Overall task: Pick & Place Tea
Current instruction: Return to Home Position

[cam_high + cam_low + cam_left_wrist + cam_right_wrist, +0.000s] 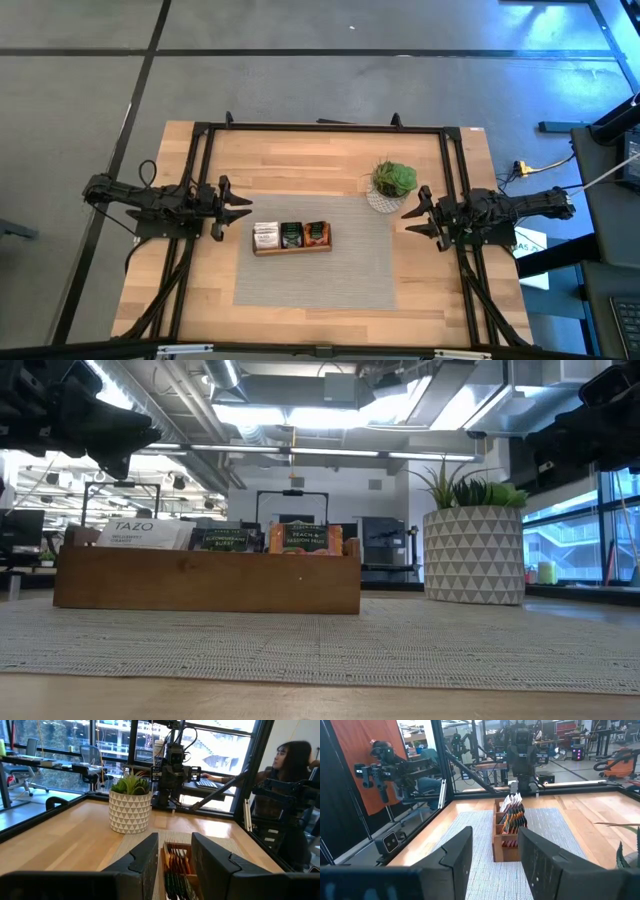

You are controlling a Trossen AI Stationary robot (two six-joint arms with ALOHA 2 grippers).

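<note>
From above, the wooden organizer (pixel 291 238) lies on a grey woven mat (pixel 320 280) in the middle of the table (pixel 300 160). All the tea sachets (pixel 291 233) visible stand in it: white in the left section, dark in the middle, orange on the right. The left claw (pixel 236 208) hangs just off the organizer's left end and the right claw (pixel 416 220) off the mat's right edge, beside the potted plant (pixel 393 181). Both have their fingers spread and hold nothing.

At table height, the sachets' top edges rise above the organizer's front wall, labels facing out, with the plant's patterned pot well to the right.

The left wrist view looks between two parted fingers (pixel 145 862) along the organizer; a person sits beyond the table.

The right wrist view shows the same from the other end, with a clear gap between its fingers (pixel 454 854) and the sachets upright in a row.

The sachets look light, thin and easily creased. If one needed moving, a gentle pinch across the flat faces at the exposed top edge seems safest.
</note>
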